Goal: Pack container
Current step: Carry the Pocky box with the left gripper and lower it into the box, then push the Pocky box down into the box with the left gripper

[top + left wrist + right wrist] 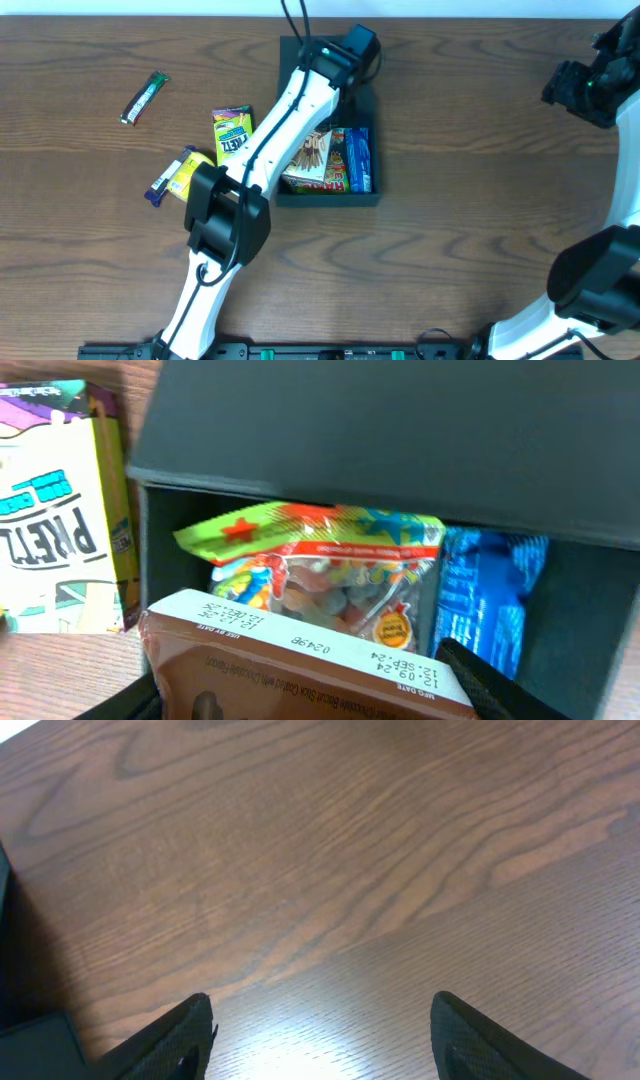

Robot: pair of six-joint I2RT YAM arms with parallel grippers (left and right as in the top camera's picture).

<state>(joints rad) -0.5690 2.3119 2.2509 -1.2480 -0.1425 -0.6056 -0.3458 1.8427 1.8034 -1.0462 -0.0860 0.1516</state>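
Observation:
The dark teal container (330, 199) stands at the table's middle back, its lid (400, 430) raised over the far half. Inside lie a colourful candy bag (320, 565) and a blue packet (490, 595). My left arm reaches over the container and its gripper (300, 695) has its fingers on either side of a brown biscuit-stick box (308, 160). The box is tilted against the container's left wall. My right gripper (322, 1020) is open and empty over bare table, at the far right in the overhead view (585, 80).
A yellow-green Pretz box (232, 133) lies left of the container and also shows in the left wrist view (60, 520). A yellow packet and a dark blue bar lie further left. A green bar (145, 97) lies at the far left.

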